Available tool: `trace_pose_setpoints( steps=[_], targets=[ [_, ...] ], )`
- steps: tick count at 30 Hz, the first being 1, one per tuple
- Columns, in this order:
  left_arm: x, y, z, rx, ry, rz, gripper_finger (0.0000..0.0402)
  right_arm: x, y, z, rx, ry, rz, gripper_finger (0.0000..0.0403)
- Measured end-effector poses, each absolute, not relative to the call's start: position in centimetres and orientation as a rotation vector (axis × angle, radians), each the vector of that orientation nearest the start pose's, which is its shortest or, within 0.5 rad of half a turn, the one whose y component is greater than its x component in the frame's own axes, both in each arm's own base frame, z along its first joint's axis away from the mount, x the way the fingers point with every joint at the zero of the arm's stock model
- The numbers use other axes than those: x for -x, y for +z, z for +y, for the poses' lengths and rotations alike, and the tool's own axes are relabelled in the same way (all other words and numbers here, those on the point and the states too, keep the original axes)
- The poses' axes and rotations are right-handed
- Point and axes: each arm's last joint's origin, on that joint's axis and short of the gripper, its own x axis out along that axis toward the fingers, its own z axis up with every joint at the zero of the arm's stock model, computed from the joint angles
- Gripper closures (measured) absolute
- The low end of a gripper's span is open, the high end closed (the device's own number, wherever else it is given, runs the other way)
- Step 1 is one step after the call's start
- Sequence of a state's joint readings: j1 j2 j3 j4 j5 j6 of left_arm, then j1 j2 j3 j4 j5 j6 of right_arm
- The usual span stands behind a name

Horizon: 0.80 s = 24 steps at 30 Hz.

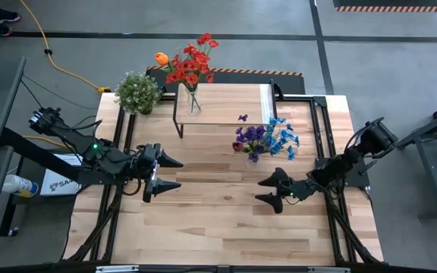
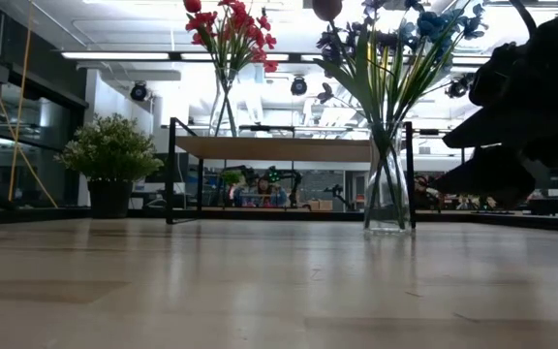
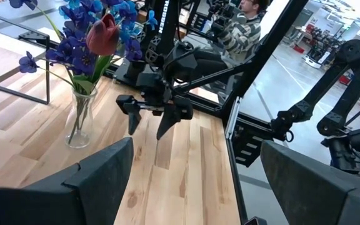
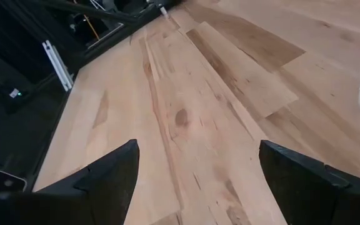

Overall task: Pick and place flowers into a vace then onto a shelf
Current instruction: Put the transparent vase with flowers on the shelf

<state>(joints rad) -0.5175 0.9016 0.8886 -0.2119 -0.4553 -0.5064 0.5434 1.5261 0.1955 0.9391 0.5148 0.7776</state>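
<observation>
With both hands, left (image 1: 171, 173) and right (image 1: 268, 189), spread empty, the blue-flower vase (image 1: 266, 141) was judged next for lifting onto the shelf (image 1: 226, 105).

One camera looks straight down on the whole surface (image 1: 226, 220). Another sits at surface level, facing the room. Each wrist camera looks past its own jaws, the right one close over the wood. All share the surface.
</observation>
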Motion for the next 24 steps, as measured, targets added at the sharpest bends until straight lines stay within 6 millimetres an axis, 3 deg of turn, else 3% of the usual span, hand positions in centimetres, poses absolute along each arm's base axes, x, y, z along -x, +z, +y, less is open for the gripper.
trace_pose_setpoints(
  steps=[4, 24],
  targets=[
    [-17.4, 34.6, -8.5, 0.399, -0.011, 0.210, 0.0021, -18.8, 10.8, 9.7, -0.569, -0.100, 0.331, 0.0086],
    [-17.4, 34.6, -8.5, 0.397, -0.013, 0.211, 0.0021, -18.3, 10.3, 8.4, -0.404, -0.455, 0.223, 0.0086]
  ],
)
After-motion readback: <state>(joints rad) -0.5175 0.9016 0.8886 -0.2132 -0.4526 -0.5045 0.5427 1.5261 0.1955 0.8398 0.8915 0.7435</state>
